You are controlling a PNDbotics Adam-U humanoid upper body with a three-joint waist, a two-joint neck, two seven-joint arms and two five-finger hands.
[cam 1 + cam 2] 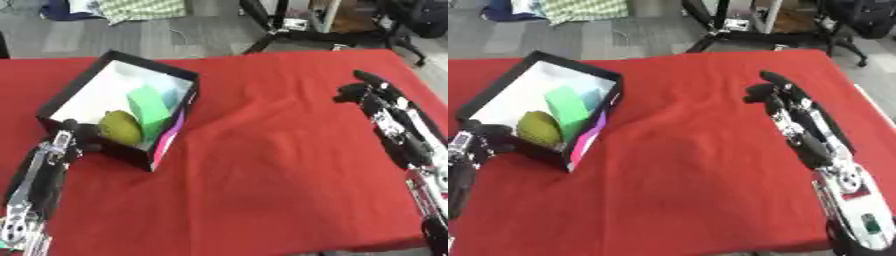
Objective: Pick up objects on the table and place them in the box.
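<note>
Table under wrinkled red cloth (289,165) fills view. Black cardboard box with white inside (83,97) sits open at left, one side wall pink. Inside box: green rectangular block (149,109) tilted upright, pale blue piece (170,96) behind it, yellow-green rounded fruit (121,127) at near corner. Left hand (72,137) against box's near corner, fingers' state cannot tell. Right hand (785,102) at right over cloth, well apart from box, fingers straight, empty.

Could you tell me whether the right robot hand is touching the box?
Apart. The left eye view shows the right robot hand across a broad stretch of red cloth from the box.
</note>
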